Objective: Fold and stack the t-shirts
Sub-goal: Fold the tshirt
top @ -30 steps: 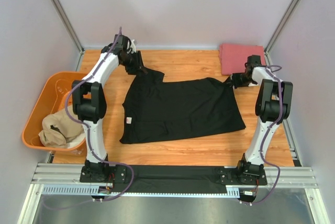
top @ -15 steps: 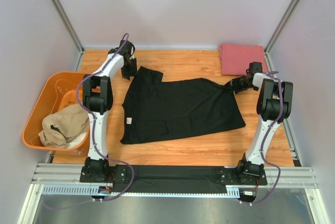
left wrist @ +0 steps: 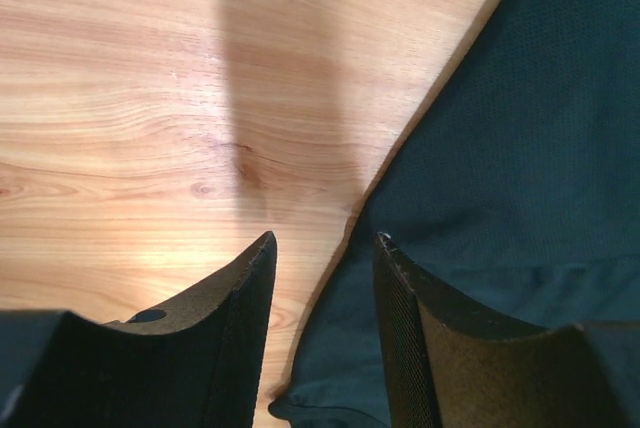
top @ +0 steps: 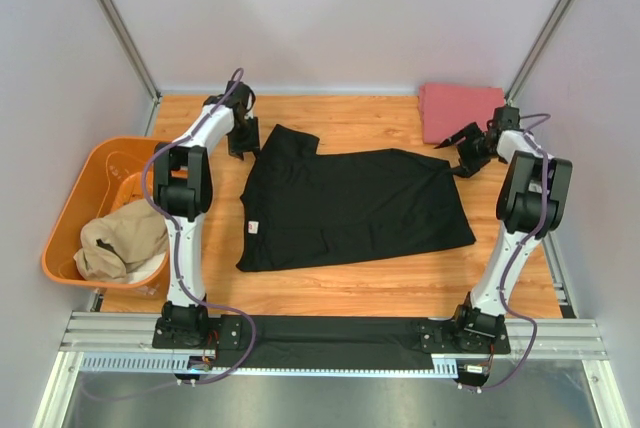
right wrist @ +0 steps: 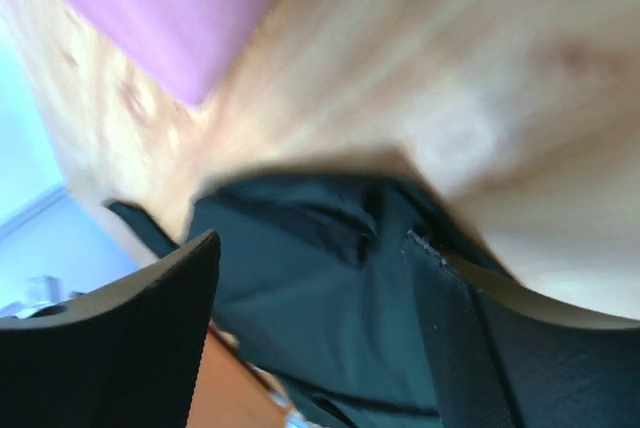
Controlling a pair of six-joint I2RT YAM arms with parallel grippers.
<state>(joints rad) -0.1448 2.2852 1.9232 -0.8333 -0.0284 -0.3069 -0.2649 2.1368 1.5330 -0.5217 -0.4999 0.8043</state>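
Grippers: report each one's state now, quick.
Left gripper: open, empty, over the edge of the black t-shirt.
Right gripper: open, empty.

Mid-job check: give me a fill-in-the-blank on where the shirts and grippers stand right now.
1. The black t-shirt lies spread on the table, its white label toward the ____ arm.
2. The bunched t-shirt in the orange tub is ____ in colour.
3. The pinkish-red t-shirt lies folded at the table's far ____ corner.
4. The left gripper and the right gripper are both ____.
Missing words: left; tan; right; open.
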